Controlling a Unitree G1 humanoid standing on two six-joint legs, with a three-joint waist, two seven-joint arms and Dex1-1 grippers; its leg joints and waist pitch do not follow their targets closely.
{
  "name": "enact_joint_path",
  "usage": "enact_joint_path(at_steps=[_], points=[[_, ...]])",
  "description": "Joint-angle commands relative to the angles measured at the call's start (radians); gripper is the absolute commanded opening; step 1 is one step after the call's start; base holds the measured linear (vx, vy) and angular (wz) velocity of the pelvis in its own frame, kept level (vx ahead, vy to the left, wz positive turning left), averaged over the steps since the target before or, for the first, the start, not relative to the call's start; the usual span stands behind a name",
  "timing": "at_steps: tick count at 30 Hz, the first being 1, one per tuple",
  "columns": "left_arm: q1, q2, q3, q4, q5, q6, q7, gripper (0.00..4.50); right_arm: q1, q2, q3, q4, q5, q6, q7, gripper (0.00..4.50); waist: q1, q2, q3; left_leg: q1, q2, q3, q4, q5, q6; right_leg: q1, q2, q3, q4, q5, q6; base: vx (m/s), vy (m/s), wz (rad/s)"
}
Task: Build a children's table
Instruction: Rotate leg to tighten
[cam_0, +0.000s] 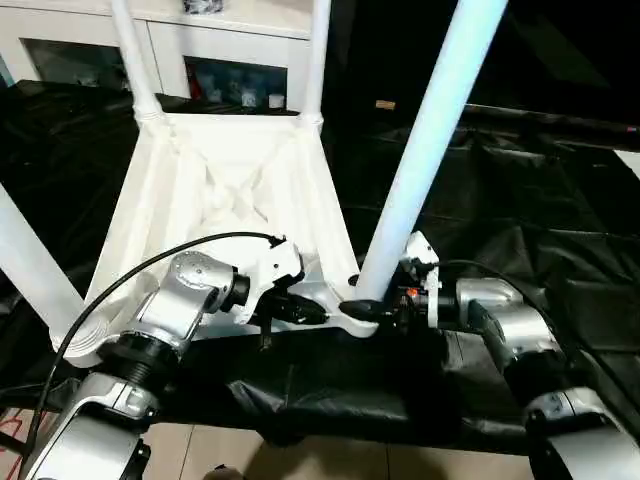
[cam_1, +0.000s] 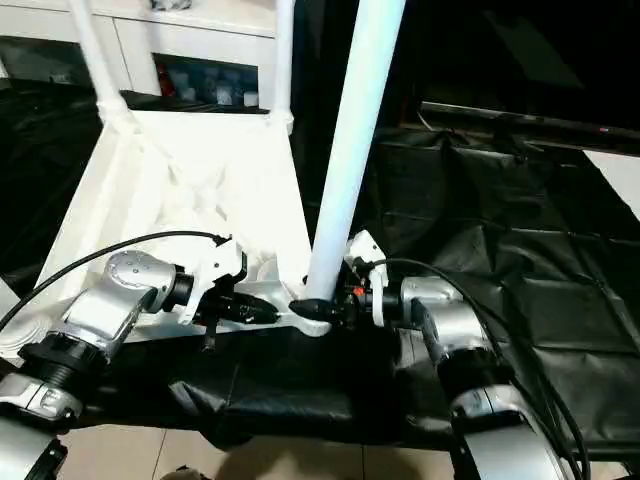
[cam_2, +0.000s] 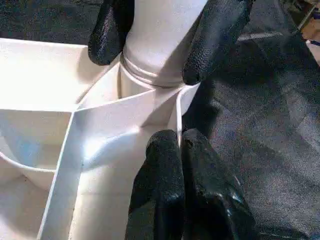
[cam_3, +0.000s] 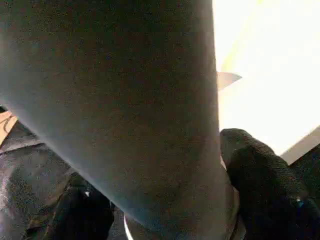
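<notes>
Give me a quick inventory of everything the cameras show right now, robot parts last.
table top: one, white, upside down on the black sheet, ribbed underside up.
table legs: four, white, standing up from the corner sockets; the near right one sits between the right gripper's fingers.
black sheet: one, black, crinkled, spread under the table.
cabinet: one, white with glass doors, behind the table.
left gripper: one, black fingers, shut, pressed against the top's near edge beside the near right socket.
right gripper: one, black fingers, around the base of the near right leg.
forearms: two, silver, at the near edge.
</notes>
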Motion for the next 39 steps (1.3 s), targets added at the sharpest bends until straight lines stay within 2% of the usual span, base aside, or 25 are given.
enact_joint_path(at_steps=[1, 6, 8, 9, 10, 11, 13, 14, 15, 18, 20, 23, 24, 26, 28, 30, 32, 33, 37, 39], points=[[-0.005, -0.023, -0.02, -0.042, -0.02, -0.012, -0.009, 0.0, 0.011, 0.01, 0.038, -0.019, 0.012, 0.037, 0.047, 2.79, -0.002, 0.007, -0.059, 0.012, 0.006, 0.014, -0.063, -0.266, 0.015, 0.051, -0.034, 0.033, -0.068, -0.214, -0.216, 0.0, 0.0, 0.0], [-0.007, -0.045, -0.009, -0.028, -0.013, -0.018, 0.045, 0.0, 0.023, 0.017, 0.038, -0.033, 0.011, 0.063, 0.022, 2.75, -0.001, 0.006, -0.059, 0.012, 0.007, 0.013, -0.064, -0.266, 0.013, 0.051, -0.035, 0.033, -0.069, -0.23, -0.206, 0.0, 0.0, 0.0], [-0.019, -0.072, 0.005, -0.007, -0.003, -0.024, 0.107, 0.0, 0.019, 0.038, 0.023, -0.015, -0.001, 0.061, -0.052, 2.74, -0.002, 0.005, -0.057, 0.012, 0.006, 0.013, -0.064, -0.267, 0.01, 0.049, -0.035, 0.034, -0.07, -0.234, -0.204, 0.0, 0.0, 0.0], [-0.034, -0.098, 0.013, 0.016, 0.009, -0.027, 0.169, 0.0, -0.002, 0.069, -0.003, 0.037, -0.023, 0.047, -0.177, 2.74, -0.004, 0.005, -0.057, 0.011, 0.005, 0.012, -0.065, -0.278, 0.003, 0.05, -0.037, 0.034, -0.073, -0.261, -0.195, 0.0, 0.0, 0.0], [-0.034, -0.098, 0.013, 0.016, 0.009, -0.027, 0.169, 0.0, -0.002, 0.069, -0.003, 0.037, -0.023, 0.047, -0.177, 2.74, -0.008, 0.004, -0.054, 0.011, 0.003, 0.012, -0.066, -0.29, -0.002, 0.046, -0.036, 0.034, -0.076, -0.286, -0.188, 0.0, 0.0, 0.0], [-0.039, -0.106, 0.015, 0.023, 0.013, -0.028, 0.188, 0.0, -0.01, 0.079, -0.011, 0.056, -0.032, 0.039, -0.22, 2.74, -0.014, 0.001, -0.055, 0.01, 0.001, 0.008, -0.067, -0.311, -0.014, 0.048, -0.04, 0.033, -0.082, -0.356, -0.164, 0.0, 0.0, 0.0], [-0.062, -0.139, 0.022, 0.054, 0.031, -0.026, 0.266, 0.0, -0.036, 0.115, -0.034, 0.116, -0.056, 0.031, -0.364, 2.73, -0.024, 0.001, -0.053, 0.007, -0.002, 0.006, -0.068, -0.318, -0.026, 0.047, -0.038, 0.031, -0.086, -0.396, -0.144, 0.0, 0.0, 0.0], [-0.08, -0.167, 0.027, 0.078, 0.043, -0.022, 0.323, 0.0, -0.051, 0.145, -0.041, 0.153, -0.072, 0.031, -0.459, 2.71, -0.025, 0.002, -0.055, 0.008, -0.002, 0.005, -0.067, -0.32, -0.029, 0.048, -0.039, 0.03, -0.086, -0.41, -0.138, 0.0, 0.0, 0.0], [-0.087, -0.178, 0.027, 0.086, 0.047, -0.019, 0.343, 0.0, -0.057, 0.158, -0.041, 0.164, -0.081, 0.033, -0.497, 2.68, -0.033, 0.002, -0.054, 0.009, -0.003, 0.005, -0.065, -0.326, -0.029, 0.042, -0.039, 0.031, -0.09, -0.425, -0.133, 0.0, 0.0, 0.0], [-0.104, -0.207, 0.032, 0.111, 0.056, -0.012, 0.4, 0.0, -0.074, 0.194, -0.05, 0.195, -0.09, 0.038, -0.591, 2.68, -0.044, 0.001, -0.053, 0.004, -0.004, 0.003, -0.066, -0.332, -0.019, 0.043, -0.037, 0.029, -0.093, -0.443, -0.123, 0.0, 0.0, 0.0], [-0.116, -0.243, 0.037, 0.125, 0.064, -0.006, 0.457, 0.0, -0.103, 0.24, -0.077, 0.241, -0.088, 0.038, -0.71, 2.68, -0.047, 0.001, -0.057, 0.004, -0.004, 0.002, -0.065, -0.323, -0.018, 0.045, -0.039, 0.029, -0.093, -0.445, -0.121, 0.0, 0.0, 0.0], [-0.111, -0.263, 0.031, 0.115, 0.064, -0.008, 0.457, 0.0, -0.11, 0.261, -0.064, 0.251, -0.1, 0.003, -0.701, 2.68, -0.052, 0.002, -0.057, 0.003, -0.003, 0.005, -0.063, -0.317, -0.009, 0.043, -0.036, 0.029, -0.092, -0.401, -0.133, 0.0, 0.0, 0.0], [-0.109, -0.266, 0.029, 0.113, 0.062, -0.01, 0.454, 0.0, -0.112, 0.264, -0.062, 0.254, -0.1, -0.006, -0.693, 2.98, -0.053, 0.002, -0.057, 0.003, -0.003, 0.005, -0.063, -0.318, -0.002, 0.044, -0.035, 0.03, -0.09, -0.382, -0.141, 0.0, 0.0, 0.0], [-0.105, -0.266, 0.024, 0.115, 0.061, -0.027, 0.438, 0.0, -0.121, 0.265, -0.073, 0.271, -0.086, -0.015, -0.683, 2.98, -0.052, 0.002, -0.057, 0.002, -0.003, 0.006, -0.064, -0.311, 0.005, 0.045, -0.034, 0.03, -0.087, -0.354, -0.153, 0.0, 0.0, 0.0], [-0.093, -0.254, 0.017, 0.104, 0.053, -0.045, 0.405, 0.0, -0.122, 0.255, -0.075, 0.269, -0.078, -0.013, -0.658, 3.35, -0.053, 0.003, -0.057, 0.003, -0.002, 0.007, -0.064, -0.317, 0.008, 0.045, -0.034, 0.03, -0.087, -0.346, -0.161, 0.0, 0.0, 0.0], [-0.083, -0.237, 0.016, 0.095, 0.046, -0.054, 0.38, 0.0, -0.117, 0.234, -0.064, 0.254, -0.087, -0.029, -0.622, 3.39, -0.053, 0.002, -0.056, 0.002, -0.002, 0.006, -0.064, -0.32, 0.011, 0.047, -0.034, 0.03, -0.087, -0.348, -0.162, 0.0, 0.0, 0.0], [-0.081, -0.233, 0.019, 0.094, 0.047, -0.054, 0.379, 0.0, -0.115, 0.227, -0.059, 0.249, -0.092, -0.035, -0.609, 3.62, -0.053, 0.003, -0.057, 0.004, -0.001, 0.007, -0.064, -0.319, 0.011, 0.046, -0.035, 0.031, -0.087, -0.344, -0.165, 0.0, 0.0, 0.0], [-0.079, -0.229, 0.019, 0.092, 0.045, -0.058, 0.37, 0.0, -0.112, 0.221, -0.057, 0.245, -0.093, -0.043, -0.597, 3.62, -0.052, 0.005, -0.056, 0.005, -0.001, 0.007, -0.064, -0.316, 0.011, 0.046, -0.035, 0.032, -0.085, -0.334, -0.17, 0.0, 0.0, 0.0], [-0.064, -0.184, 0.024, 0.069, 0.016, -0.078, 0.27, 0.0, -0.082, 0.154, -0.036, 0.194, -0.092, -0.126, -0.46, 3.62, -0.046, 0.003, -0.059, 0.005, 0.001, 0.01, -0.06, -0.3, 0.027, 0.049, -0.036, 0.033, -0.081, -0.284, -0.187, 0.0, 0.0, 0.0], [-0.06, -0.163, 0.026, 0.062, 0.005, -0.083, 0.227, 0.0, -0.065, 0.118, -0.027, 0.154, -0.066, -0.081, -0.345, 3.62, -0.044, 0.006, -0.06, 0.009, 0.002, 0.011, -0.06, -0.288, 0.033, 0.047, -0.033, 0.033, -0.078, -0.244, -0.204, 0.0, 0.0, 0.0]])
